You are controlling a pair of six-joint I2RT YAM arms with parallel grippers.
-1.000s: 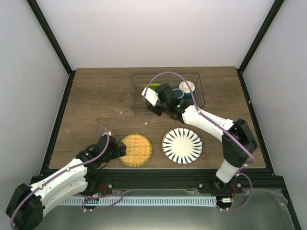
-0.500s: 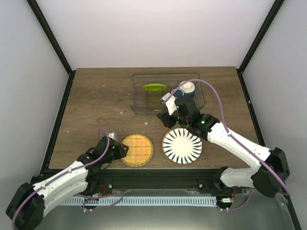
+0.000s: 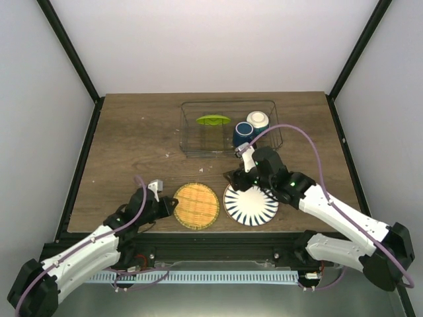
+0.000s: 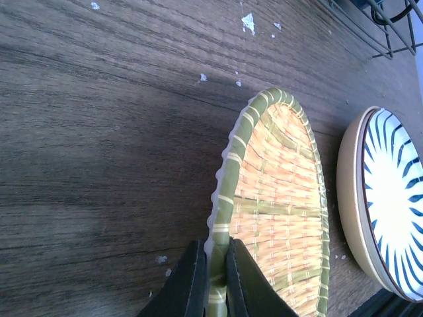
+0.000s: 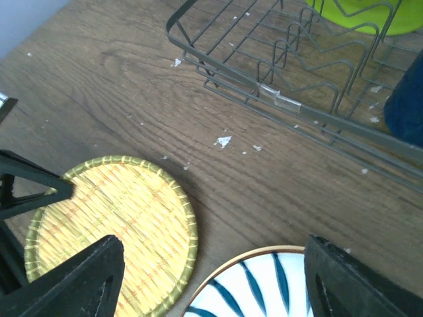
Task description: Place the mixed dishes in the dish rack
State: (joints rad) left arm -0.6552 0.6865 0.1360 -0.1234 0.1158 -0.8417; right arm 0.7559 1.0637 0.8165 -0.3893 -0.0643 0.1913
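Observation:
A woven yellow plate with a green rim lies at the table's front. My left gripper is shut on its left rim. Beside it lies the white plate with dark-blue stripes. My right gripper hangs open over that plate's far-left edge, holding nothing. The wire dish rack holds a lime-green plate, a dark blue mug and a small white bowl.
White crumbs dot the brown wood between the rack and the plates. Black frame posts rise at the table's back corners, and a black rail runs along the front edge.
My left gripper has shut on the woven plate's rim, and the plate has shifted slightly right. My right arm has drawn back from the rack to above the striped plate, its jaws opening wider.

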